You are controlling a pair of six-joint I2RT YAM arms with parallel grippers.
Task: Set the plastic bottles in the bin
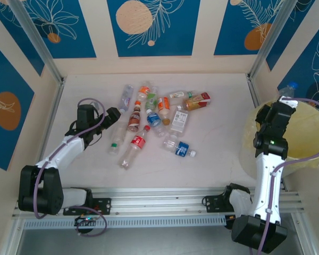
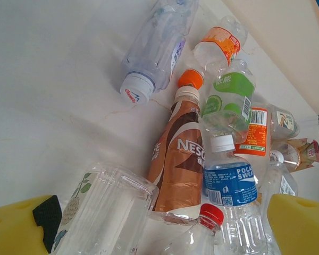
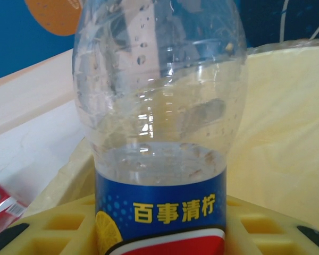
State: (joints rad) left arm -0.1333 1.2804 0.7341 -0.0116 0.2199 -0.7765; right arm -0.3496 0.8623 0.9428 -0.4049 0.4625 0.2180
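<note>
**Desk:** What stands on the left?

**Photographer:** The left arm (image 1: 69, 146) lies stretched over the white, faintly veined surface (image 1: 223, 101). The left jaws are spread wide on nothing, at the left edge of the heap of plastic bottles (image 1: 154, 114). Its wrist view looks out between two yellow foam pads (image 2: 300, 223). A ribbed clear bottle with a leaf label (image 2: 109, 210) lies between them, a red cap (image 2: 211, 215) just beside it.

**Desk:** And what crowds the middle?

**Photographer:** Packed close behind those are a brown bottle (image 2: 178, 154), a white-capped Pocari bottle (image 2: 228, 183), a green-labelled bottle (image 2: 229, 101), an orange-labelled bottle (image 2: 220, 45) and a long clear bottle (image 2: 157, 50). From overhead they read as flecks of colour. The wrist view makes lettering and crumpled plastic legible.

**Desk:** The right side?

**Photographer:** The right jaws are clenched on a blue-labelled bottle (image 3: 159, 106), clear, rounded and flecked with droplets. Overhead, its blue cap (image 1: 291, 86) shows just beyond the jaws, by the far rim of the bin (image 1: 313, 138). The bin is a round, pale yellow tub off the surface's right edge. The right arm (image 1: 268, 164) rises in front of the bin, whose smooth wall backs the bottle in the wrist view.
</note>
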